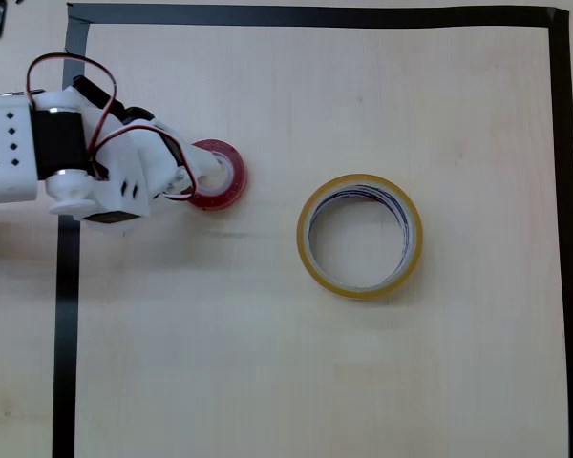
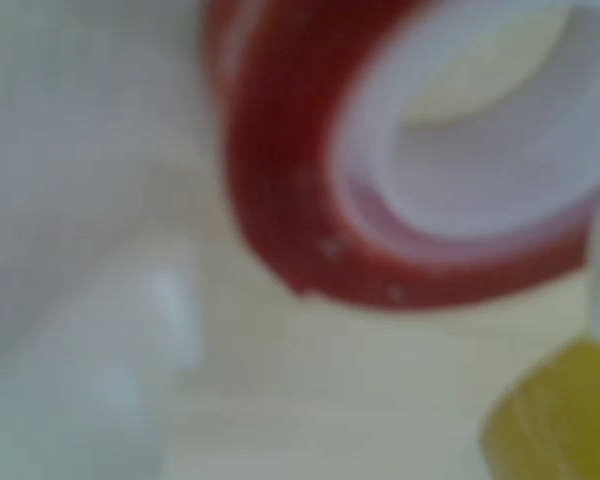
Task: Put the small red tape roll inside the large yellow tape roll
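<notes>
- The table (image 1: pixel 267 363), a pale wood-grain surface, is seen from above; a working area is marked on it by a frame of black tape (image 1: pixel 315 16) along the top, the left and the right.
- The arm (image 1: pixel 38 153), white with dark motors and looped red wires, is seen entering from the left edge of the overhead view, above the left strip of the frame.
- The large yellow tape roll (image 1: pixel 360 236) is seen lying flat right of centre in the overhead view, its wide hole open to the bare wood; in the wrist view a blurred patch of it (image 2: pixel 550 415) is seen at the lower right corner.
- The gripper (image 1: pixel 205 176) is seen reaching rightward over the small red roll, one white finger lying across the roll's hole. Whether it is closed on the roll or merely set about it cannot be told: the overhead view hides the fingertips and the wrist view is blurred.
- The small red tape roll (image 1: pixel 220 176) is found just inside the left strip of the frame, well apart from the yellow roll and to its left. In the wrist view it (image 2: pixel 300 200) is shown very close, red outside with a white inner core.
</notes>
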